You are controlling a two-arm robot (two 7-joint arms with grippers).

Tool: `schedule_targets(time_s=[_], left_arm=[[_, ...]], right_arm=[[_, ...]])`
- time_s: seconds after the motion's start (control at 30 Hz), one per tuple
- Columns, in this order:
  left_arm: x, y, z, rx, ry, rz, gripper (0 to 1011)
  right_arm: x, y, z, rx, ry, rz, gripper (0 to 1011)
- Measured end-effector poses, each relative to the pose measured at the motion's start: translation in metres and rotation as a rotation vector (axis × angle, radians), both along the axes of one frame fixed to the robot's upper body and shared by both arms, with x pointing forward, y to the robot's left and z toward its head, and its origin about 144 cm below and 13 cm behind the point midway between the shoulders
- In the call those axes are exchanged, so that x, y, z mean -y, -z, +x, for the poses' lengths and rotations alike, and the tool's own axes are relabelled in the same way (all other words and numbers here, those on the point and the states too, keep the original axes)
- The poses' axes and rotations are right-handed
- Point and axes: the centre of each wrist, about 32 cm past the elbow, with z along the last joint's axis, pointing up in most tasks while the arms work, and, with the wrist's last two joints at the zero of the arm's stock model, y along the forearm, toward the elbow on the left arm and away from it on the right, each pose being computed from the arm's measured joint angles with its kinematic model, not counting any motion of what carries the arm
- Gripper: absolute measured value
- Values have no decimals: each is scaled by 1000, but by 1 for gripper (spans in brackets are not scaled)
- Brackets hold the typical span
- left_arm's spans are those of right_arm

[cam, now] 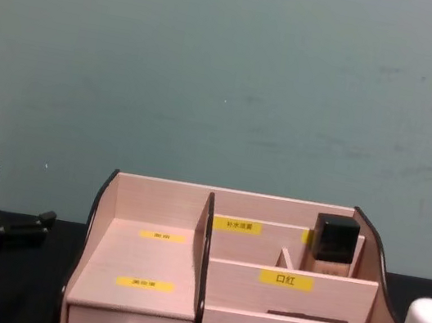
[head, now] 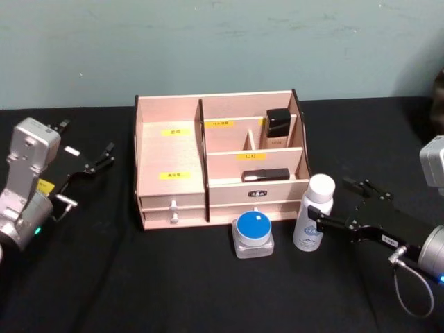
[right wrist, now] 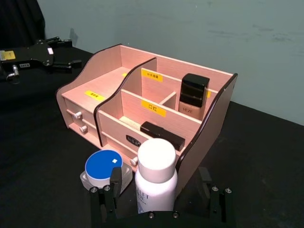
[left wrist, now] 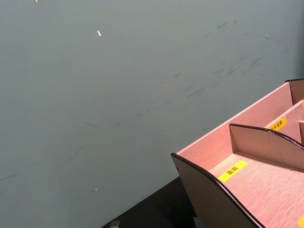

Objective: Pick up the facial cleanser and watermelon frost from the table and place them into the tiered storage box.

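Head view: facial cleanser upright on the black-clothed table, right of centre, off the front right corner of the tiered storage box. Watermelon frost just beside it. Right gripper spread around the bottle. Left gripper spread, idle near the table's left edge.

Right wrist view: tall, slim, smooth cylinder. Uneven closing could tip it onto the squat frosted jar or the thin wooden wall.

Chest view: rounded white cap.

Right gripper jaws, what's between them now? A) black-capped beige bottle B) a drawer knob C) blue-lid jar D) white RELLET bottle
D: the right wrist view shows the facial cleanser standing between the right gripper's open jaws, the watermelon frost outside them. The left gripper idles left of the tiered storage box.
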Motion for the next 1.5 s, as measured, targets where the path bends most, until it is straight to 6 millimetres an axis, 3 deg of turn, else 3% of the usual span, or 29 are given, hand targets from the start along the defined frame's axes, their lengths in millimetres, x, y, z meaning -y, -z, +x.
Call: schedule_targets(time_s=[0.5, 1.5], left_arm=[[0, 0, 0, 0, 0, 0, 1001], [0, 0, 0, 0, 0, 0, 1001]], right_arm=[[-1, 19, 10, -28, -2, 1, 1002], [-3, 27, 21, -19, -16, 9, 1002]])
